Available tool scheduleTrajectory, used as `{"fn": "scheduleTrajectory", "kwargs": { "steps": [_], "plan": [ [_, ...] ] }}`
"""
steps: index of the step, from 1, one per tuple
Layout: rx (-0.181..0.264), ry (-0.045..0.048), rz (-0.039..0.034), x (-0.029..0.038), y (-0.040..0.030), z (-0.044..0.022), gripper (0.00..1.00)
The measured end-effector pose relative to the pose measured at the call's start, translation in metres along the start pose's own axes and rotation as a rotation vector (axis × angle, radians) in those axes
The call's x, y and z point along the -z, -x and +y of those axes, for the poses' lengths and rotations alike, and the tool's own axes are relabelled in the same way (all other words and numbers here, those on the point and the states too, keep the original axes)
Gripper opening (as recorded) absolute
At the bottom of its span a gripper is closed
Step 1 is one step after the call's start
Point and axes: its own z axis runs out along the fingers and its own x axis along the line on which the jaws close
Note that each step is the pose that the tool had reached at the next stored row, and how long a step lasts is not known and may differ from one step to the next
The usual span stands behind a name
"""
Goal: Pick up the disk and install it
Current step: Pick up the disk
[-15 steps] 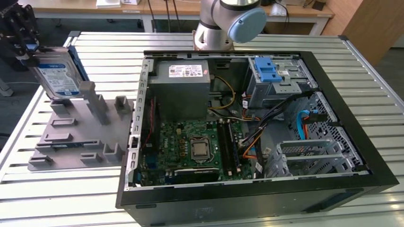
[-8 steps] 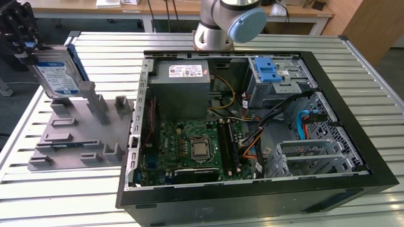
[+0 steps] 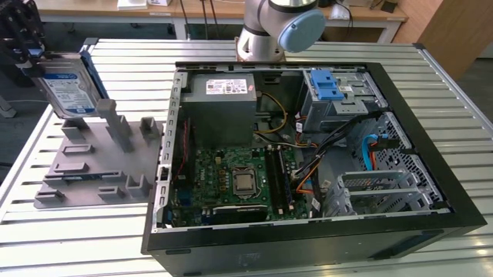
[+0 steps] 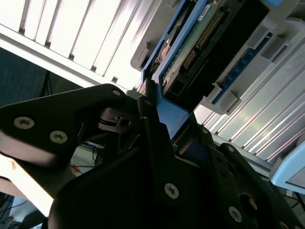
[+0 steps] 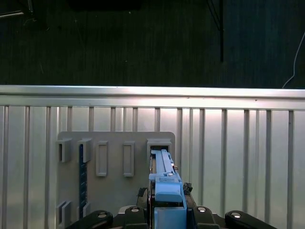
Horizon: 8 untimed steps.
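In the exterior view, the disk [image 3: 69,86] stood on edge at the far end of the exterior view's left, label facing the camera, over the grey holder [image 3: 85,167] on the slatted table [image 3: 447,75]. The gripper [image 3: 32,60] met it from the left. The disk's lower edge sat right at the holder's far post; whether it was clear of the slot could not be told. The open computer case [image 3: 308,248] lay well apart to the right, with the drive bay [image 3: 347,101] and its blue latch [image 3: 331,86] in the far right corner and loose cables [image 3: 308,170] just nearer than the bay.

In the second wrist view, the gripper [image 4: 171,124] was clamped on the disk's blue rail [image 4: 169,117], a black finger pressed on either side. The disk's circuit board [image 4: 200,43] ran away beyond the fingers.

In the first wrist view, the disk [image 5: 164,191] appeared edge-on, rail uppermost, reaching out from the gripper [image 5: 167,217] towards a slot at the far edge of the holder [image 5: 114,191].

The hold looked narrow — only the plastic rail at one end, as far as I could judge — so the disk's weight could tip it between the fingers. If the lower edge was in the slot, a crooked pull might bind it or drag the holder along. At the case, a tilted disk could catch the rim, the latch or the cables by the bay.
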Motion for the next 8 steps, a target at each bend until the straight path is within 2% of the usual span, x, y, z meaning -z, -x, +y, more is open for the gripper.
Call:
{"fn": "scheduleTrajectory", "kwargs": {
  "steps": [8],
  "plan": [
    [0.0, 0.0, -0.0001, 0.0076, -0.0001, 0.0, 0.36]
  ]
}}
